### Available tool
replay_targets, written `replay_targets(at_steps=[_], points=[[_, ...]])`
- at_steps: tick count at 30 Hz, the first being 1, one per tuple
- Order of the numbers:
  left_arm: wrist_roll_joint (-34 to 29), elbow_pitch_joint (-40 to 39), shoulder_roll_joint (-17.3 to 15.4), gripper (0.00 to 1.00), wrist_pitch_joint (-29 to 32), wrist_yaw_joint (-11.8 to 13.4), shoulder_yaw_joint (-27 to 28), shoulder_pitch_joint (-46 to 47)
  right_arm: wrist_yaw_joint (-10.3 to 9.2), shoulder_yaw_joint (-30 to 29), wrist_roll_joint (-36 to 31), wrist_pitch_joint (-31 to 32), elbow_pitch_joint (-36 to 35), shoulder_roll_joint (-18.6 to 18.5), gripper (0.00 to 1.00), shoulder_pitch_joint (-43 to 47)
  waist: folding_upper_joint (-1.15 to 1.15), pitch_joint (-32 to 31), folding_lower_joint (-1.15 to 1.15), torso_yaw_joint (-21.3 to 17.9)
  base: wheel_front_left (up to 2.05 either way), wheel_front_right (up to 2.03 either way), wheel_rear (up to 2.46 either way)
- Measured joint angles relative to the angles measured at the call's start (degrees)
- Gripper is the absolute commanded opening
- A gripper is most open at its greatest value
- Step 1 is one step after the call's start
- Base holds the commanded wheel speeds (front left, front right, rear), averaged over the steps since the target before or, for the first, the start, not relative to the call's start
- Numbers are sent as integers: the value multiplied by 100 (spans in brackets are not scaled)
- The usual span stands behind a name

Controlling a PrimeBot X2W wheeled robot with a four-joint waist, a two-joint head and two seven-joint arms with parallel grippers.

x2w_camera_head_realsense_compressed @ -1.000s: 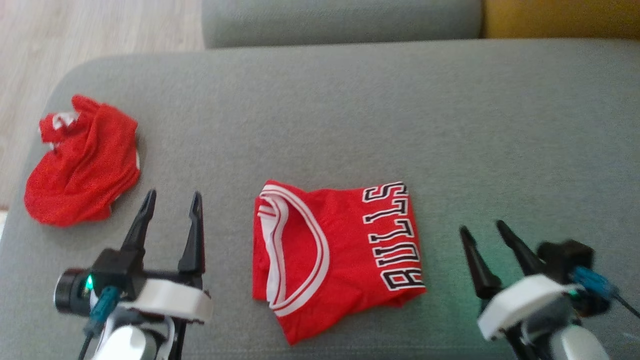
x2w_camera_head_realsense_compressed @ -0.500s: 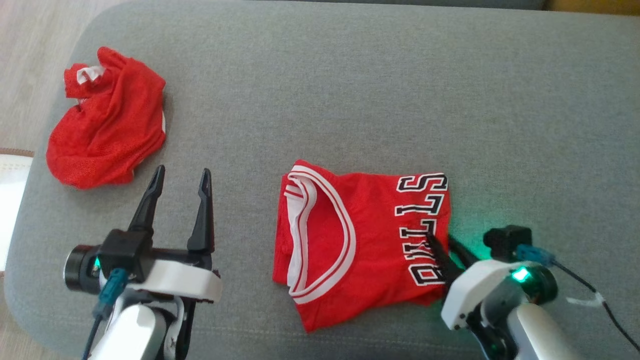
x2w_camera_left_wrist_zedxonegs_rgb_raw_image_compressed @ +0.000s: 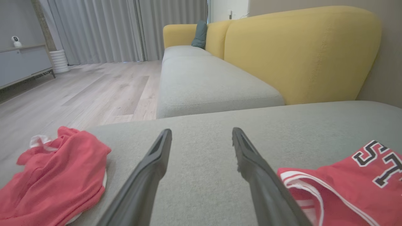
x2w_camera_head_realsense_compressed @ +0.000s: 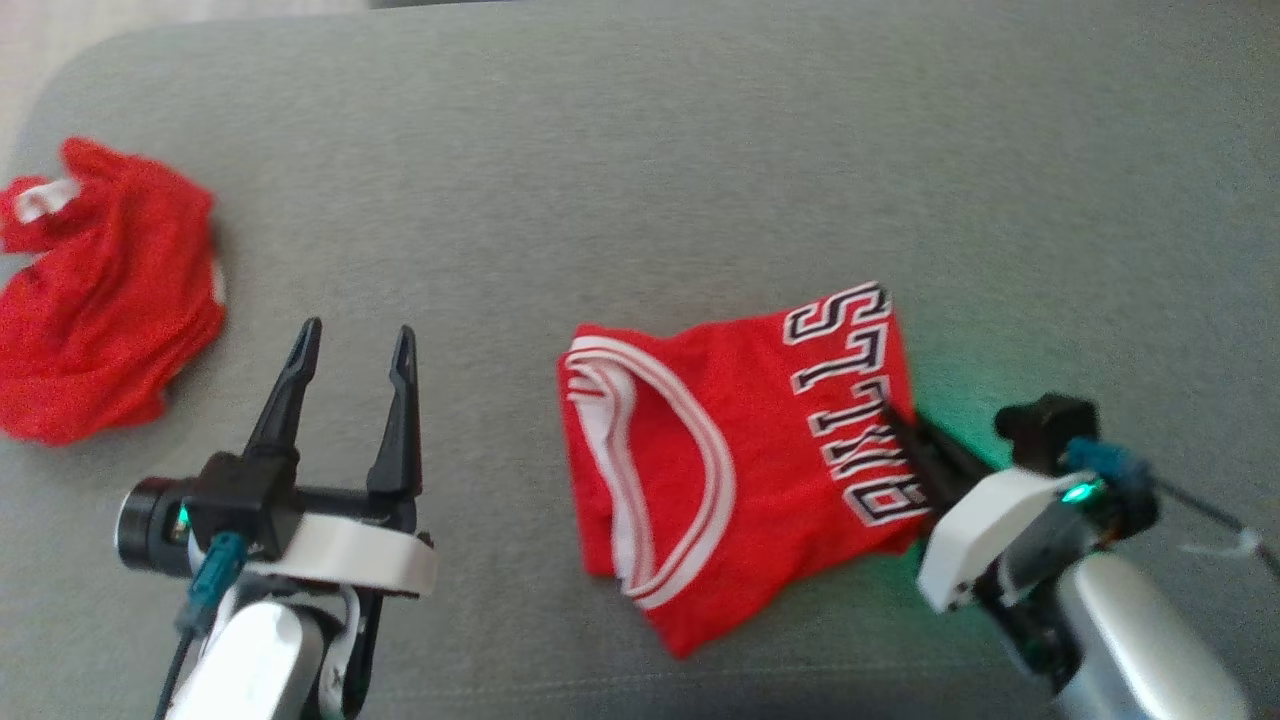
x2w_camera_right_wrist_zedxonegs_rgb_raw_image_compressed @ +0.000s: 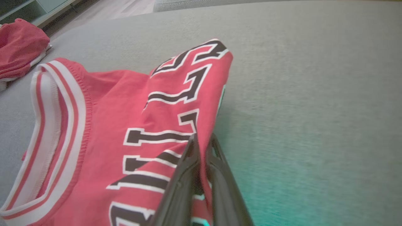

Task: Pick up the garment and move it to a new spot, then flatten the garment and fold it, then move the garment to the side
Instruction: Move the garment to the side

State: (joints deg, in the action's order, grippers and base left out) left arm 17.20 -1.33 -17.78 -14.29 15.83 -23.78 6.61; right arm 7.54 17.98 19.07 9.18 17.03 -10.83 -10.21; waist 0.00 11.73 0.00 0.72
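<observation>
Head view: black block letters with white outlines run along the right edge of the red folded basketball jersey (x2w_camera_head_realsense_compressed: 740,470). They read "BULLS", turned sideways, with the middle letters partly behind dark fingers. White and red striped trim loops around the neck opening on the jersey's left half. No other writing can be read.

The jersey lies on the wide grey fabric sofa cushion (x2w_camera_head_realsense_compressed: 620,150), a little right of the middle. The right gripper (x2w_camera_head_realsense_compressed: 905,430) comes in from the lower right and is clenched on the jersey's lettered edge. In the right wrist view its two fingers are pressed together with the red hem pinched between them, and the cloth beside them rises off the cushion. The neck side of the jersey rests flat. A green glow falls on the cushion just beside this gripper.

The left gripper (x2w_camera_head_realsense_compressed: 355,335) hovers at the lower left with its fingers spread wide and nothing between them. It is apart from the jersey, with a bare strip of cushion between the two.

A crumpled red mesh garment (x2w_camera_head_realsense_compressed: 100,300) sits near the cushion's rounded left edge, well apart from the jersey. Bare grey cushion stretches beyond the jersey and off to its right. In the left wrist view, pale wooden floor (x2w_camera_left_wrist_zedxonegs_rgb_raw_image_compressed: 78,91) shows past the cushion's edge, and a yellow upholstered sofa back (x2w_camera_left_wrist_zedxonegs_rgb_raw_image_compressed: 301,53) stands behind.
</observation>
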Motion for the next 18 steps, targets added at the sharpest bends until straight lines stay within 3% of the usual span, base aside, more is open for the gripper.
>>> replay_targets(at_steps=[5, 12, 18], points=[[-59, -47, -5, 100, 0, -100, -35, 222, 0, -241, -52, 97, -127, -489, 0, -302, 0, 83, 0, -446, 0, 0, 0], [-210, -91, 2, 100, -1, -229, -158, 575, 0, -1120, -175, 229, -364, -1381, 0, -832, 0, 331, 0, -1054, 0, 0, 0], [-299, -116, 10, 100, -2, -324, -280, 786, 0, -1928, -210, 309, -390, -1641, 0, -1115, 0, 628, 0, -1297, 0, 0, 0]])
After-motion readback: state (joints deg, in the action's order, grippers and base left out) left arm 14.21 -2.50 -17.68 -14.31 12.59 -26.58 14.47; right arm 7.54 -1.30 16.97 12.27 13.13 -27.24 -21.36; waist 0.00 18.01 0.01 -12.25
